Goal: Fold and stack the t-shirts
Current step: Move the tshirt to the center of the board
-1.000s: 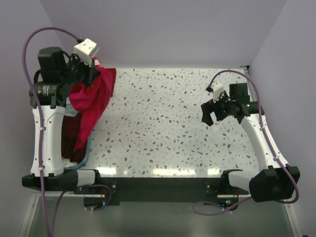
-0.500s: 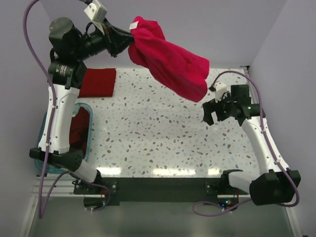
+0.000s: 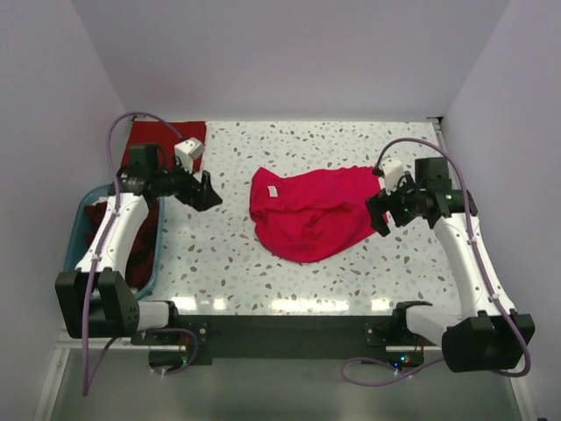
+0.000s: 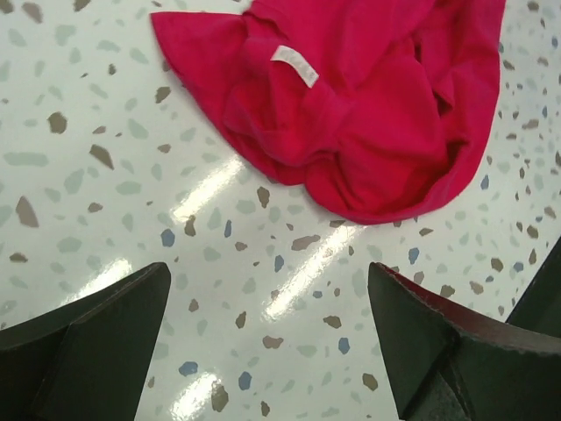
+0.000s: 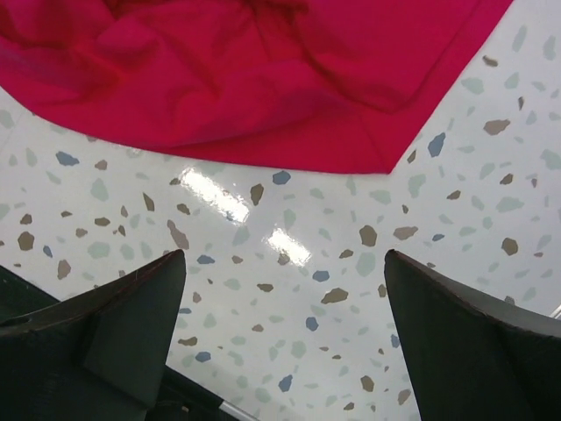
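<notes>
A bright crimson-pink t-shirt (image 3: 311, 213) lies crumpled in the middle of the speckled table, its white neck label (image 4: 294, 65) facing up. A darker red folded t-shirt (image 3: 166, 133) lies at the far left corner, and maroon t-shirts (image 3: 140, 241) fill the blue tub. My left gripper (image 3: 210, 191) hovers open to the left of the crimson shirt, apart from it, nothing between its fingers. My right gripper (image 3: 379, 213) is open at the shirt's right edge, with bare table between its fingers (image 5: 280, 289) and the shirt's hem (image 5: 263, 105) just beyond them.
A translucent blue plastic tub (image 3: 81, 219) stands along the left table edge under my left arm. White walls close in the table at the back and both sides. The arm bases and a black rail (image 3: 280, 329) run along the near edge.
My left arm swung the crimson shirt out of the tub, over the table, and let it go; it now lies in the middle. The left gripper opened and came down. The right gripper shifted slightly.
</notes>
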